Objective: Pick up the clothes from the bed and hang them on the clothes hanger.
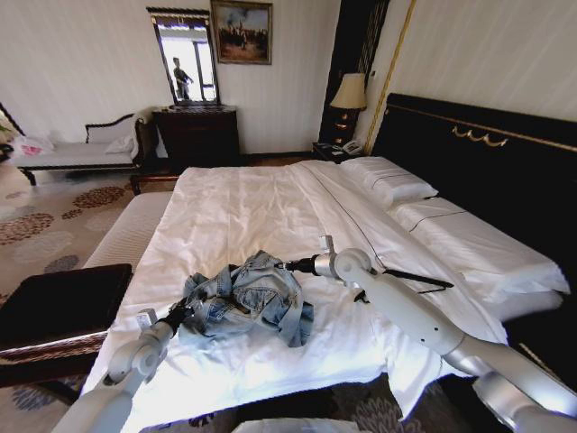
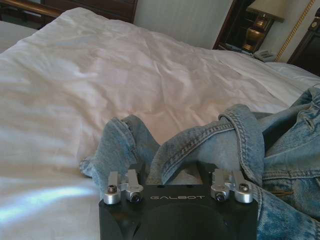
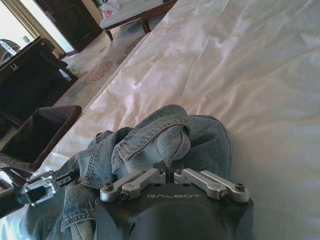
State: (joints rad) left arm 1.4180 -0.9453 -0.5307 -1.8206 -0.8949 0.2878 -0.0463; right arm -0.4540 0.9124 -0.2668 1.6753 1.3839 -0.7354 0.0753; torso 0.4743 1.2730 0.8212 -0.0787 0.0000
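The clothes, a light blue denim jacket [image 1: 248, 302], lie crumpled on the white sheet of the bed [image 1: 243, 212] near its foot. My right gripper [image 1: 290, 265] is at the jacket's far right edge; in the right wrist view it [image 3: 170, 172] is shut on a raised denim fold [image 3: 165, 132]. At the jacket's near left edge is my left gripper [image 1: 180, 314]. The left wrist view shows it [image 2: 172, 177] open, jaws spread wide, with a denim fold [image 2: 200, 145] bunched between them. The black clothes hanger [image 1: 419, 280] lies flat on the sheet behind my right arm.
A dark padded bench [image 1: 54, 302] stands against the bed's left side near me. White pillows [image 1: 388, 180] and the black headboard [image 1: 487, 171] are on the right. A dresser [image 1: 198, 135] and a chaise [image 1: 81, 149] stand across the patterned carpet.
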